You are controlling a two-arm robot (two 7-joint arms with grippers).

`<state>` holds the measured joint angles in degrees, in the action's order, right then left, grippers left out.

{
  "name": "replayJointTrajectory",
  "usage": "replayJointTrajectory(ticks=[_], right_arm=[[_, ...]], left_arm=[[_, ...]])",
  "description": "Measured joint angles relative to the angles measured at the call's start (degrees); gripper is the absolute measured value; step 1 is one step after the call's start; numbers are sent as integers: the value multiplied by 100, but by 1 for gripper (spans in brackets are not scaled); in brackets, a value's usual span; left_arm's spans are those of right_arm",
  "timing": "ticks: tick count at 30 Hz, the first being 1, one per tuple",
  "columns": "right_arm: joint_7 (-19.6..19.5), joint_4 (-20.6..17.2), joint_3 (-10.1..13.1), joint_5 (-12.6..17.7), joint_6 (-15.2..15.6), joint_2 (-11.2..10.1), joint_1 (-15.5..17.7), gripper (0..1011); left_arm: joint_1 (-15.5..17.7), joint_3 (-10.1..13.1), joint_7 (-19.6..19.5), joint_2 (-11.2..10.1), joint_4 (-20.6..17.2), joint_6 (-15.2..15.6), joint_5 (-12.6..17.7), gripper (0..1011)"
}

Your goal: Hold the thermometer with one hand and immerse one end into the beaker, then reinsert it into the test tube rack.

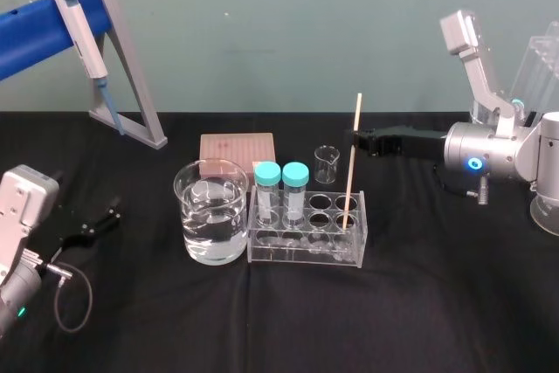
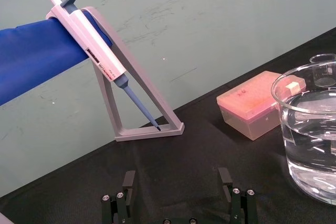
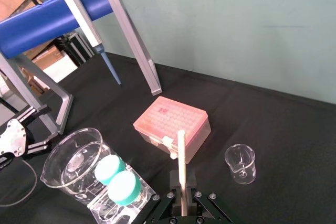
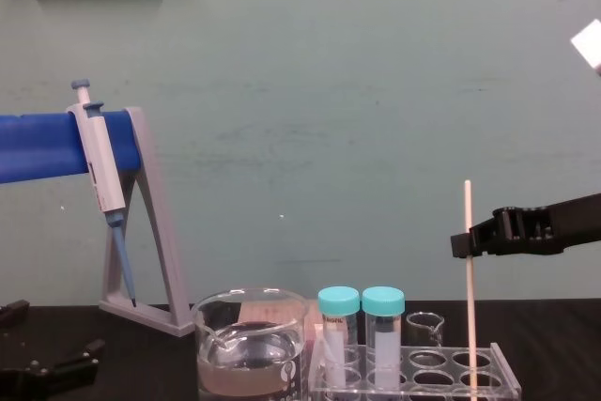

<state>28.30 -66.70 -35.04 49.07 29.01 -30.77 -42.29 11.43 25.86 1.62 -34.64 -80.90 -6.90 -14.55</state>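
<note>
a: jaws of the black two-fingered right gripper (image 3: 181,195) clenched on the upper part of the thin cream-white rod thermometer (image 3: 181,156)
b: rod's lower end?
a: down in a hole at the right end of the clear plastic test tube rack (image 1: 307,249), leaning a bit; two teal-capped tubes (image 1: 295,183) stand at the rack's left end
b: beaker?
a: large clear glass beaker (image 1: 212,216) holding water, just beside the rack's left end
b: other arm?
a: left gripper (image 2: 177,174) sits low over the black table (image 1: 437,303) at its left side, fingers spread, holding nothing
</note>
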Motion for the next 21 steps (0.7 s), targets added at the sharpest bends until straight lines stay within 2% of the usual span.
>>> replayJointTrajectory(ticks=[6,21], right_arm=[[-58,-358,72,-51,-112,-171,83,55],[-192,-1998,474,40,-451,-827,404,55]], left_arm=[[0,0,0,0,0,0,0,1004],[0,0,0,0,0,0,0,1004]])
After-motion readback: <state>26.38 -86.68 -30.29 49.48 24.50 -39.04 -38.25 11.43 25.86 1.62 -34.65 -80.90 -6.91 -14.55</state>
